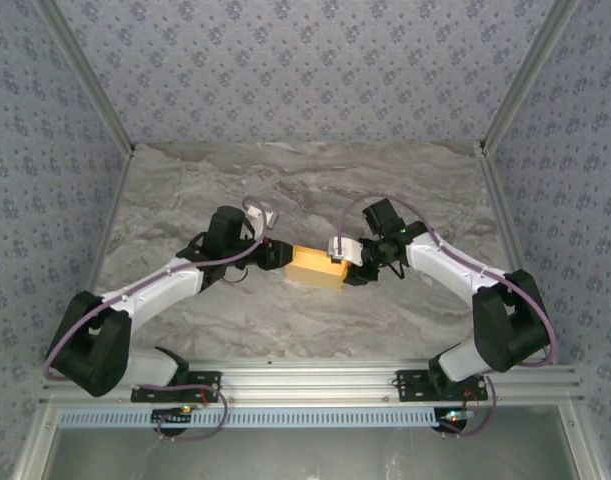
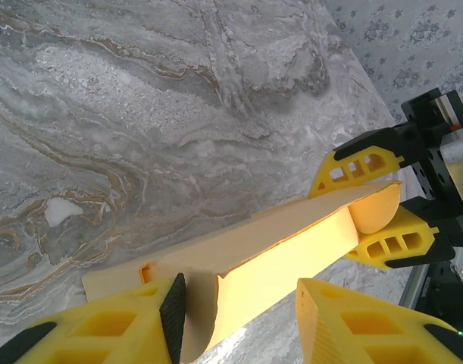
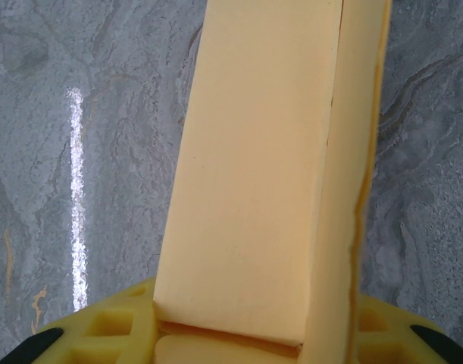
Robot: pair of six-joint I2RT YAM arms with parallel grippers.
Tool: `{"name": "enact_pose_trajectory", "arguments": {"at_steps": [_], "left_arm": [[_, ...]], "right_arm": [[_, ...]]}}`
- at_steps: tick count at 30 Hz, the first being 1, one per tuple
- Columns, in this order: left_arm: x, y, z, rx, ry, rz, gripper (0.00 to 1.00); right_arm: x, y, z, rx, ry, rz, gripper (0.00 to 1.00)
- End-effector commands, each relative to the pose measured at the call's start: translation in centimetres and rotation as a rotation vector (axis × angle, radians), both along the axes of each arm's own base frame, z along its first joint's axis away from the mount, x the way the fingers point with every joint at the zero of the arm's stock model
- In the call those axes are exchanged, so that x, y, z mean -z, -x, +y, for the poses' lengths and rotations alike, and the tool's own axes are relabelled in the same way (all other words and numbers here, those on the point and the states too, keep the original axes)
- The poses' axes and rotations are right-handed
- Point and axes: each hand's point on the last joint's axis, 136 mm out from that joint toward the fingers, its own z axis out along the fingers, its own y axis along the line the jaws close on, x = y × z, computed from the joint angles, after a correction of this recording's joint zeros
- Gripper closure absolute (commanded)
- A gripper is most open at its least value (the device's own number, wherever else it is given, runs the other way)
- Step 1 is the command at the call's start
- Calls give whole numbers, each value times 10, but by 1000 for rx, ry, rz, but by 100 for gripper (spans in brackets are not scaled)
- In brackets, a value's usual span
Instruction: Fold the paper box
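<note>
At the centre of the top view, the paper box (image 1: 318,265) lies lengthwise between the two grippers, over the marble table (image 1: 285,180). The left gripper (image 1: 277,254) stands at the box's left end and the right gripper (image 1: 357,262) at its right end.

Left wrist view: the paper box (image 2: 292,243) runs from bottom centre towards the right of frame. It is yellow-orange and partly folded, with a curved flap at each end. The left gripper (image 2: 239,299) has its fingers spread to either side of the near end. The black pad (image 2: 173,315) at lower left sits at the curved flap; whether it touches cannot be told. The finger at lower right (image 2: 367,326) stands apart from the box, with table showing between. At the right of frame the right gripper (image 2: 373,203) pinches the far end, one yellow finger above and one below.

Right wrist view: the box (image 3: 254,174) rises from bottom centre to the top edge. Its near end is seated in the right gripper (image 3: 250,337), with a finger pressed on each side. Whether the box rests on the table cannot be told.
</note>
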Motion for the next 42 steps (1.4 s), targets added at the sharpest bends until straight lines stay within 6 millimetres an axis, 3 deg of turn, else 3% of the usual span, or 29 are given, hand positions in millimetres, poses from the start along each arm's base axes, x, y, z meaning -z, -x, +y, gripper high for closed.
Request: {"name": "enact_pose_trajectory", "arguments": {"at_steps": [1,12,18,28,42], "left_arm": [[-11,7,-9,29,24,18,57],[22,7,-4,14,-67,61,58],[29,6,0,5,-91,53,59],[27,1,21,-58,-130,20,60],[16,6,5,-9,-21,44,59]], "right_arm": [[20,5,-11,38,73,71,65],[23,10,-7,-7,95,54,65],[29,12,-10,-25,145,43,66],[31,13,-8,-36,139,54,67],[33,13,-7,-40,141,65,68]]}}
